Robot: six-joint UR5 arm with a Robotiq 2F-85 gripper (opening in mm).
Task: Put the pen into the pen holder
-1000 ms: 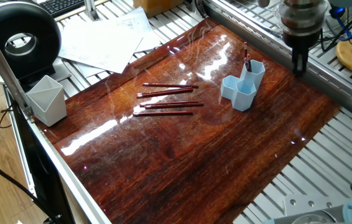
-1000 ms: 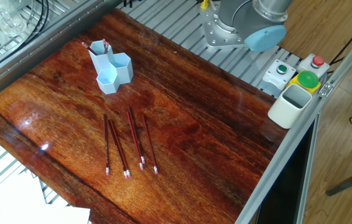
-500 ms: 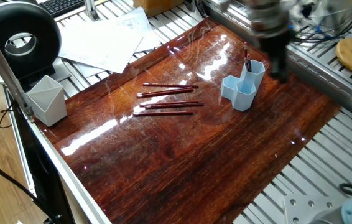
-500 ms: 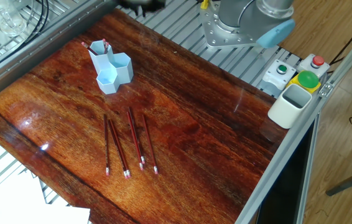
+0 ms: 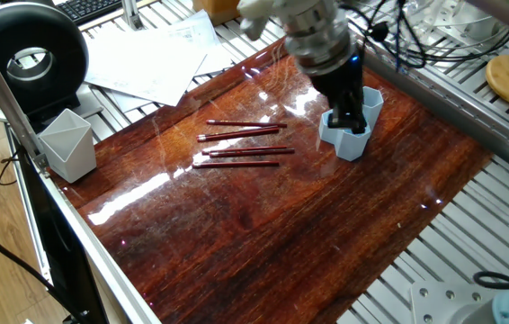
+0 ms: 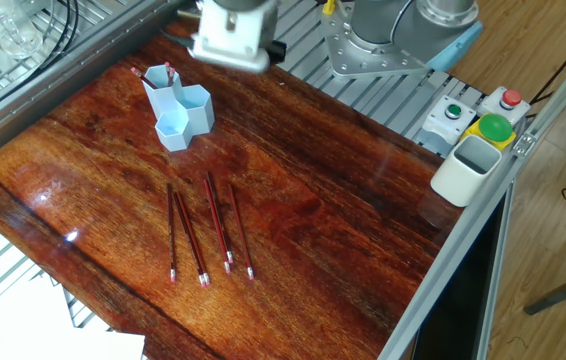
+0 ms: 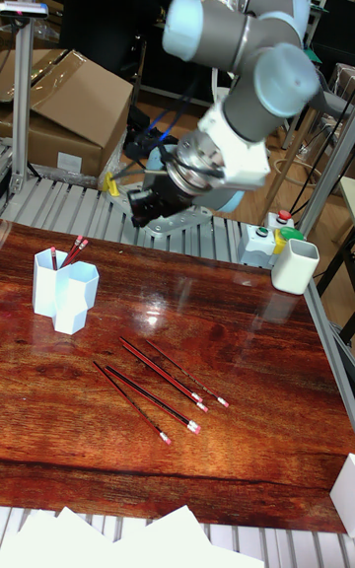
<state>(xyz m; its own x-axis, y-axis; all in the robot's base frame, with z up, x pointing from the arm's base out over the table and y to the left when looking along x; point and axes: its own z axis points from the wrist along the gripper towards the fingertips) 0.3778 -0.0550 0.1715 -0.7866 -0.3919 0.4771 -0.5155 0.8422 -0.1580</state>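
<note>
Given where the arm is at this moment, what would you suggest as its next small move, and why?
Probably carry the pincer across and down toward the nearest of the six pens lying flat on the table. It seems to hold nothing, while the pen holder already has pens in its tallest tube. In the tall fixed view the pincer hangs well above the wood, away from the loose pens.

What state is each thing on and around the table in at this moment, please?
pen holder: upright, three pens standing in its tallest tube.
six pens: lying flat, side by side on the table, untouched.
end effector: above the table, carrying nothing visible; jaws unclear.
white cup: upright at the table edge.
</note>
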